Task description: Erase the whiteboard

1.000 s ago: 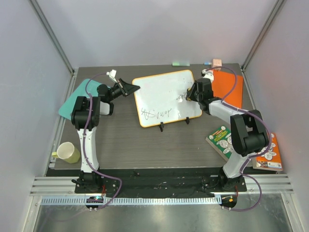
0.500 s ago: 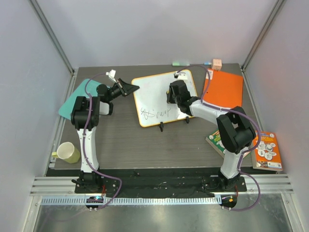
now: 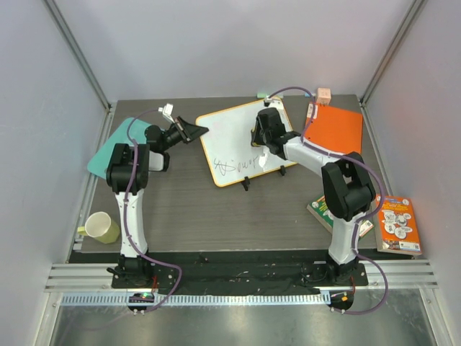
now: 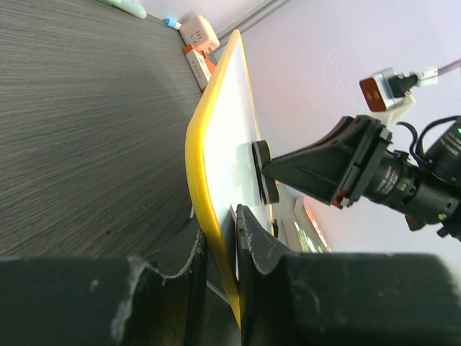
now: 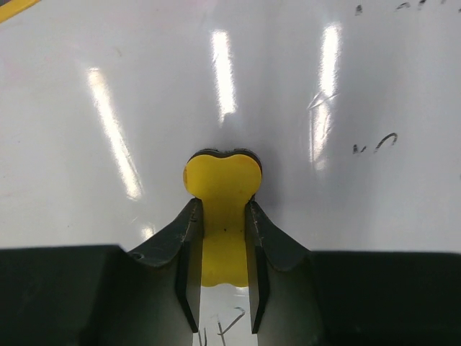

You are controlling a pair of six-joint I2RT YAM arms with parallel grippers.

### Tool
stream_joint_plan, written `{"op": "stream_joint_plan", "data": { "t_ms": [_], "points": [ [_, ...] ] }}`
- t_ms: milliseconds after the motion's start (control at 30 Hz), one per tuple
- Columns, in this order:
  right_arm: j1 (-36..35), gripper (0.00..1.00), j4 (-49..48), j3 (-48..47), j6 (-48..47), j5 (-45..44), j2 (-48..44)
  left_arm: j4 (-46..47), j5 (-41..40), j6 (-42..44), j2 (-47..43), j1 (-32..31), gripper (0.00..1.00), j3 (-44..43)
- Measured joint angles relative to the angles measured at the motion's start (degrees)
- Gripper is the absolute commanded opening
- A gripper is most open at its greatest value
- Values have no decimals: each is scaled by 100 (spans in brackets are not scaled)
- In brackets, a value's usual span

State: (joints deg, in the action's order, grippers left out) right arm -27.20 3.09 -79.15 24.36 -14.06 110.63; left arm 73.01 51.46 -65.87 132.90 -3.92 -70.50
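Item: black scribble (image 3: 236,165), unerased, along near long edge of whiteboard (image 3: 223,133); sits near-left of right gripper (image 5: 220,209), closer to that arm than to the other; jaws there narrow, pinching yellow eraser (image 5: 222,180) flat against board face; left gripper (image 4: 218,232) nearly shut, clamping yellow rim (image 4: 196,158) at board's left end, apparently steadying only; board between both jaws, long axis left-right, right end skewed farther away; likely next: sweep toward near-left.

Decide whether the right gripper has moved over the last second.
Yes. Seen from above, the right gripper, holding the yellow eraser, has slid left, away from the orange folder, towards the middle of the whiteboard.
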Motion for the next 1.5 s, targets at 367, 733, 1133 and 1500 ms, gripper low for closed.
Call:
{"op": "stream_joint_plan", "data": {
  "t_ms": [367, 733, 1133, 1500],
  "points": [
    [1078, 1, 107, 26, 116, -192, -39, 52, 90, -20, 0, -22, 0, -50],
    [1340, 1, 286, -103, 107, -234, -31, 92, 157, -24, 0, -22, 0, -63],
    [1340, 1, 282, -1250, -13, -221, 621, 90, 216, -26, 0, -22, 0, -85],
    [1329, 1, 278, -3027, -509, -308, 1635, 87, 260, -28, 0, -31, 0, -136]
  ]
}}
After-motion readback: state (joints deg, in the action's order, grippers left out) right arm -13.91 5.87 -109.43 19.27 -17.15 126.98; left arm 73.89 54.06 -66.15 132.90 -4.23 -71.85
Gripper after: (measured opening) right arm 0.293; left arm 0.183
